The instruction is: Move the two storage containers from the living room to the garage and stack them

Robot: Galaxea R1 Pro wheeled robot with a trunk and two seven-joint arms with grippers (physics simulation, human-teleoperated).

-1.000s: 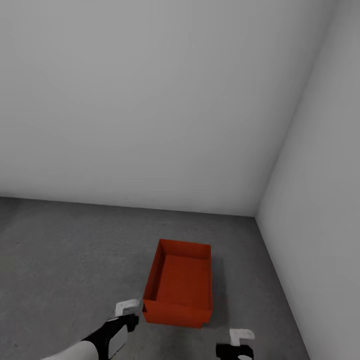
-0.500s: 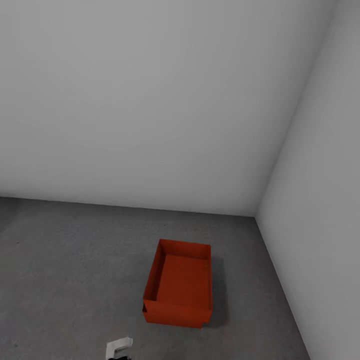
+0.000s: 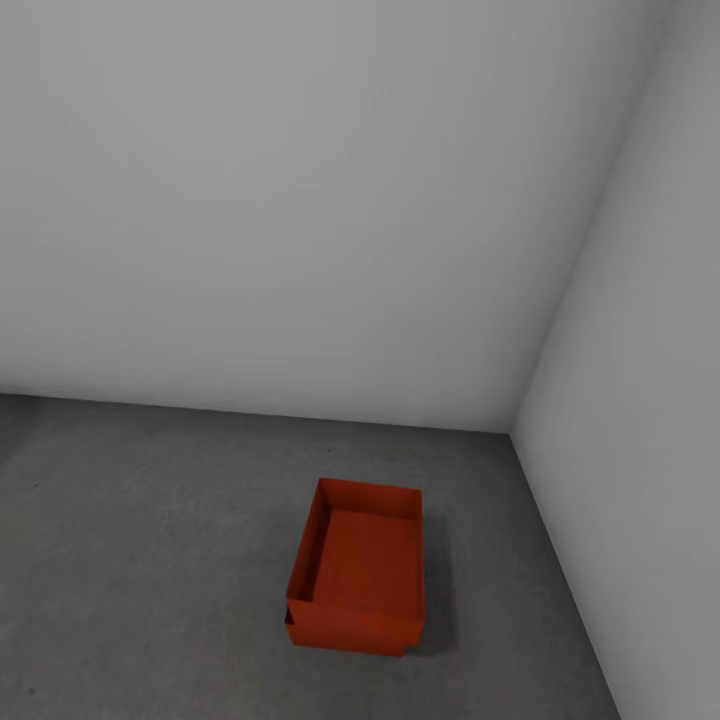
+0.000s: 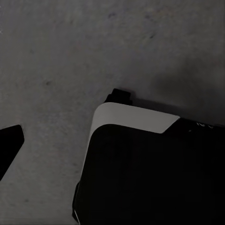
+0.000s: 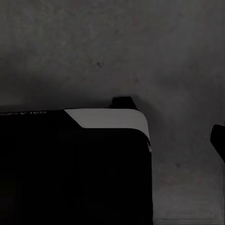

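The two storage containers [image 3: 357, 580] sit stacked on the floor [image 3: 140, 540]. Both arms have pulled away, so the job looks done. I cannot tell if the grippers are open or closed.

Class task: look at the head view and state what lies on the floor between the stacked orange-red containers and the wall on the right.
Nothing: in the head view, the strip of dark grey floor between the stacked storage containers and the right wall is bare, apart from the containers' shadow.
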